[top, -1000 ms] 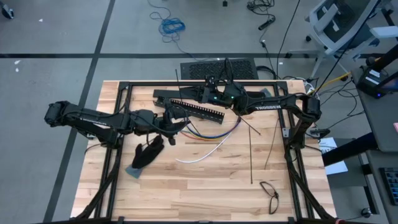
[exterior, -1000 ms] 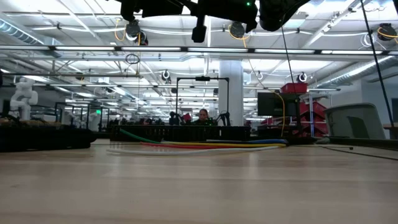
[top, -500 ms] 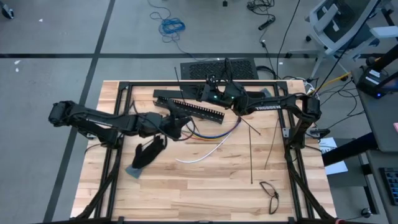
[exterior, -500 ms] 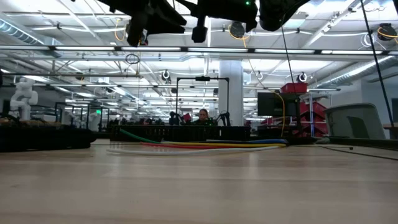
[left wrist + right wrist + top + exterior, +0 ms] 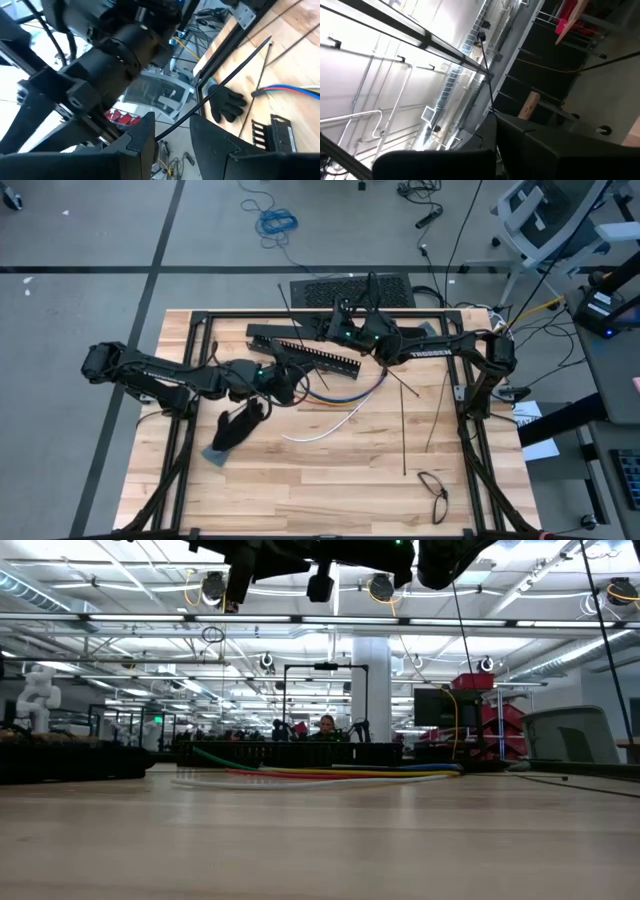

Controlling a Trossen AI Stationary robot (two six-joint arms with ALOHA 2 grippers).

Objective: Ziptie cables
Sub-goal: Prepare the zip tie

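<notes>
a: cables first. the thin flexible wires, purple, blue, red, yellow and white, lie in shallow arcs on the pale wooden slatted table, just in front of the long black slotted bar. from the table-level camera they show as a flat coloured band. nothing binds them yet.

b: and your left gripper?

a: i have it above the left ends of those wires, lifted clear of the table. its fingers are part open, not gripping the thin stiff black ziptie strip, which runs out slantwise between them. i judge it's held high so the strip can be fed without snagging the wires.

b: right side?

a: my right gripper sits at the far edge, beyond the slotted bar, pointing up and away from the table. its fingers are fully closed, and a thin black strip seems to stick out from it towards the far side. whether it truly pinches that strip, i cannot tell.

b: anything in the way?

a: a floppy black glove lies near the left arm, on the near side of it, apart from the wires. loose straight black zipties lie to the right of the wires, and a pair of dark-rimmed glasses sits near the front right corner, well apart from the work.

b: next move?

a: my guess: bring the strip down beside the wires and get it under the bunch. the wires are splayed at their left ends, so gathering them is the hard part.
</notes>
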